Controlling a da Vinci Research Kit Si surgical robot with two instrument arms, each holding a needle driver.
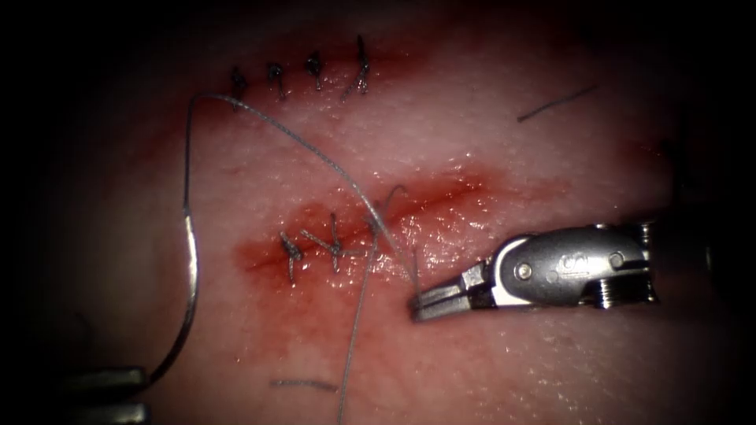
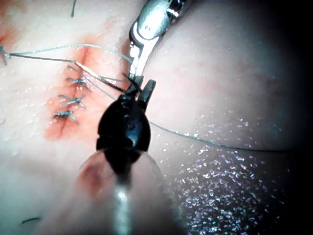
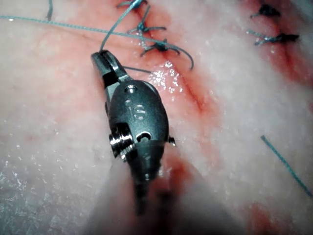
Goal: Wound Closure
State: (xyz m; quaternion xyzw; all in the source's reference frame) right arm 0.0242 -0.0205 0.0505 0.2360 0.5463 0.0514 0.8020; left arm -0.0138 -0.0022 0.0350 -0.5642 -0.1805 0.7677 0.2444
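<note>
Endoscope view: my left gripper (image 1: 138,391) pinches the needle (image 1: 189,291) outside the tissue (image 1: 551,157); my right gripper (image 1: 417,305), pressed on thread (image 1: 315,153), should keep tension gentle.

Right end effector (image 3: 103,62) clamping thread (image 3: 115,30)

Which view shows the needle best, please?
The endoscope view: the needle shows its full curve outside the tissue, left of the cut, its lower end held by the left tool. The left wrist view gives a foreshortened sliver. The right wrist view shows the right tool gripping thread.
</note>
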